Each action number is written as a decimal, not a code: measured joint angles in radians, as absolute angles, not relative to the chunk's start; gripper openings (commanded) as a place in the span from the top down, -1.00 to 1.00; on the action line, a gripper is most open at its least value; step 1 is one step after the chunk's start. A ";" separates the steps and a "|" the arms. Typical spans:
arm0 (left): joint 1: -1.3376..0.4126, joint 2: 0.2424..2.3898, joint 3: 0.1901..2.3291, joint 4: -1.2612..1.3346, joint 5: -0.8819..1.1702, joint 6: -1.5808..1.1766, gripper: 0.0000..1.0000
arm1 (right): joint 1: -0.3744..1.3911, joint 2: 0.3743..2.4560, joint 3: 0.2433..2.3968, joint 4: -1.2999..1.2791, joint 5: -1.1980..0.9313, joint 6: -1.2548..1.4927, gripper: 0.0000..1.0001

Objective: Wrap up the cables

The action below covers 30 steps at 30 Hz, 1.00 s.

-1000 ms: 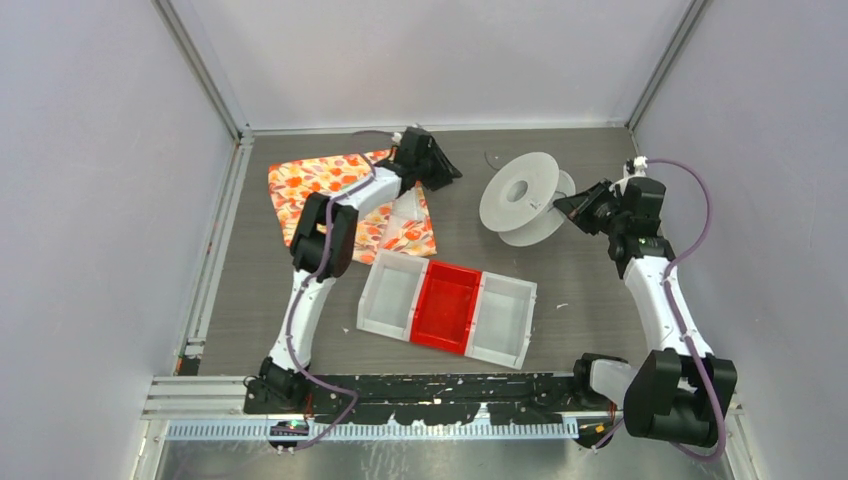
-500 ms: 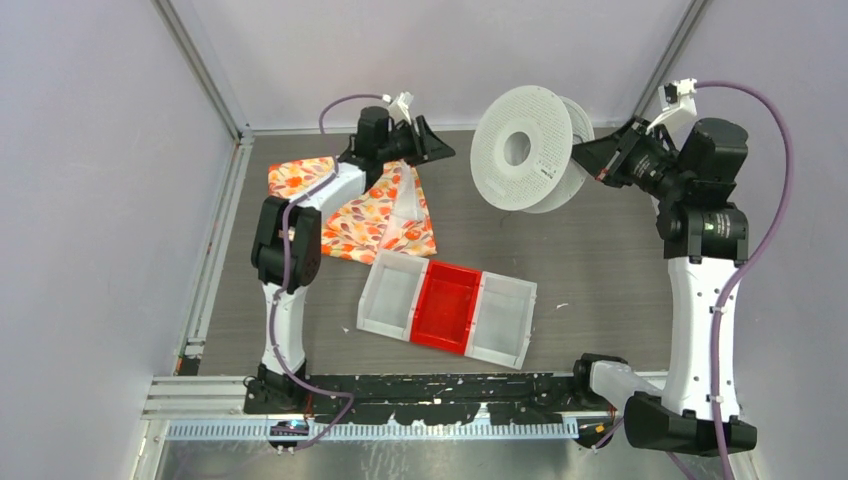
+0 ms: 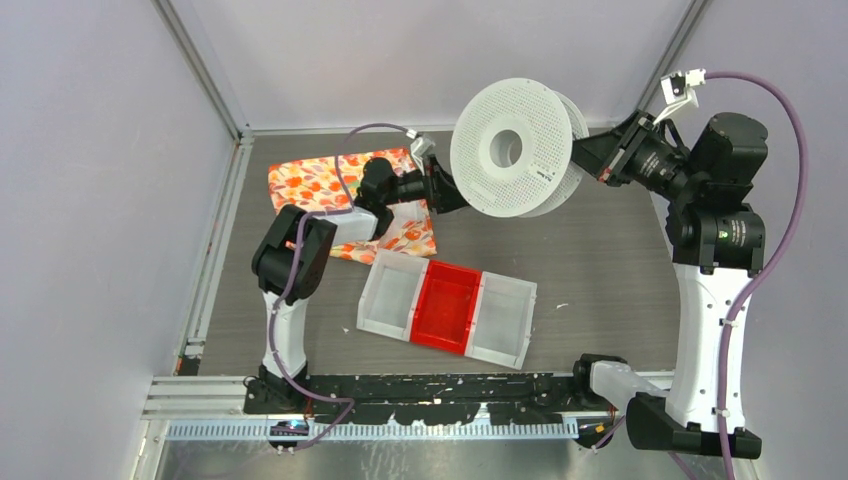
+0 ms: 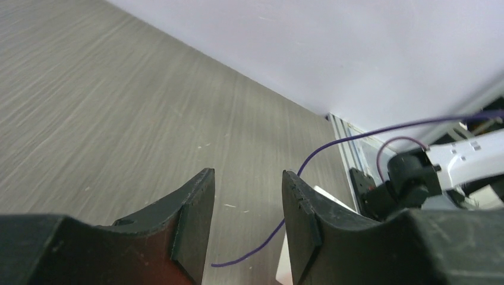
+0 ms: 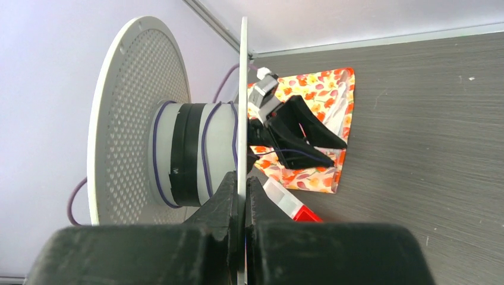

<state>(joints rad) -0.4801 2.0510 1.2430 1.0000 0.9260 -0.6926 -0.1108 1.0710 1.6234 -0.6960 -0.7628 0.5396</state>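
Observation:
A white perforated spool (image 3: 515, 150) hangs above the table's back. My right gripper (image 3: 583, 155) is shut on the edge of its near flange (image 5: 242, 89). A few turns of the thin purple cable (image 5: 205, 148) sit around the spool's hub. My left gripper (image 3: 445, 190) is just left of and below the spool. In the left wrist view its fingers (image 4: 196, 202) stand apart. The cable (image 4: 321, 151) curves loose over the table beyond them. Its free end lies low between the fingers, touching neither.
An orange floral cloth (image 3: 310, 180) lies at the back left under the left arm. A three-part tray (image 3: 395, 295), white ends and red middle, sits mid-table. Purple hoses loop off both wrists. Walls (image 3: 100, 200) close in on both sides and behind.
The right arm lifted the spool off the table and carried it up and left. The left gripper swung from the back edge toward the spool, and its jaws widened.

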 measured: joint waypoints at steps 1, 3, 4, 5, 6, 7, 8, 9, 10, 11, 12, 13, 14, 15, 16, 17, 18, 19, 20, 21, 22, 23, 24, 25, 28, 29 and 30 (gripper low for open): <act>-0.492 2.051 1.235 1.028 0.938 -0.688 0.05 | -0.111 1.071 1.624 -0.688 -0.768 0.550 0.99; -0.513 2.051 1.228 1.066 0.953 -0.678 0.05 | -0.111 1.071 1.624 -0.674 -0.774 0.564 0.99; -0.522 2.051 1.226 1.081 0.957 -0.675 0.05 | -0.111 1.071 1.624 -0.669 -0.777 0.570 0.99; -0.529 2.051 1.225 1.092 0.960 -0.673 0.06 | -0.111 1.071 1.625 -0.665 -0.780 0.575 0.99; -0.533 2.051 1.224 1.102 0.962 -0.673 0.06 | -0.111 1.071 1.625 -0.660 -0.782 0.579 0.99; -0.537 2.051 1.224 1.110 0.962 -0.672 0.07 | -0.111 1.071 1.625 -0.656 -0.783 0.582 0.99; -0.541 2.051 1.223 1.116 0.962 -0.673 0.07 | -0.111 1.071 1.625 -0.653 -0.784 0.585 0.99; -0.543 2.051 1.223 1.122 0.962 -0.674 0.07 | -0.111 1.071 1.626 -0.651 -0.784 0.587 0.99; -0.544 2.051 1.222 1.127 0.962 -0.675 0.07 | -0.111 1.071 1.626 -0.651 -0.784 0.588 0.99; -0.545 2.051 1.219 1.132 0.962 -0.677 0.07 | -0.111 1.071 1.626 -0.651 -0.784 0.589 0.99; -0.546 2.051 1.216 1.135 0.962 -0.678 0.07 | -0.111 1.071 1.626 -0.651 -0.784 0.590 0.99; -0.548 2.051 1.210 1.141 0.962 -0.680 0.06 | -0.111 1.071 1.626 -0.651 -0.783 0.590 0.99; -0.548 2.051 1.201 1.147 0.963 -0.681 0.06 | -0.111 1.071 1.626 -0.651 -0.783 0.590 0.99; -0.548 2.051 1.192 1.150 0.965 -0.681 0.05 | -0.111 1.071 1.626 -0.651 -0.783 0.590 0.99; -0.549 2.051 1.182 1.153 0.967 -0.682 0.04 | -0.111 1.071 1.625 -0.651 -0.783 0.590 0.99; -0.549 2.051 1.170 1.156 0.971 -0.682 0.04 | -0.111 1.071 1.625 -0.651 -0.783 0.590 0.99; -0.549 2.051 1.161 1.157 0.974 -0.685 0.04 | -0.111 1.071 1.626 -0.651 -0.783 0.590 0.99; -0.548 2.051 1.154 1.159 0.975 -0.690 0.04 | -0.111 1.071 1.626 -0.652 -0.782 0.589 0.99; -0.547 2.051 1.145 1.162 0.979 -0.696 0.04 | -0.111 1.071 1.626 -0.652 -0.781 0.589 0.99; -0.546 2.051 1.139 1.164 0.981 -0.699 0.04 | -0.111 1.071 1.625 -0.652 -0.780 0.588 0.99; -0.545 2.051 1.134 1.166 0.982 -0.704 0.04 | -0.111 1.071 1.625 -0.653 -0.778 0.588 0.99; -0.542 2.051 1.131 1.170 0.981 -0.708 0.04 | -0.111 1.071 1.625 -0.653 -0.776 0.585 0.99; -0.538 2.050 1.126 1.179 0.977 -0.717 0.04 | -0.111 1.071 1.626 -0.654 -0.774 0.583 0.99; -0.532 2.049 1.119 1.190 0.970 -0.730 0.04 | -0.111 1.071 1.626 -0.657 -0.770 0.580 0.99; -0.494 2.049 1.108 1.252 0.939 -0.811 0.03 | -0.111 1.071 1.625 -0.668 -0.761 0.574 0.99; -0.472 2.049 1.108 1.275 0.933 -0.854 0.03 | -0.111 1.071 1.625 -0.672 -0.760 0.572 0.99; -0.453 2.049 1.109 1.295 0.933 -0.886 0.03 | -0.111 1.071 1.626 -0.675 -0.757 0.570 0.99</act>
<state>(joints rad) -0.4530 2.0487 1.1088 1.2953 0.9333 -0.8860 -0.1108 1.0710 1.6257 -0.6746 -0.7574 0.5705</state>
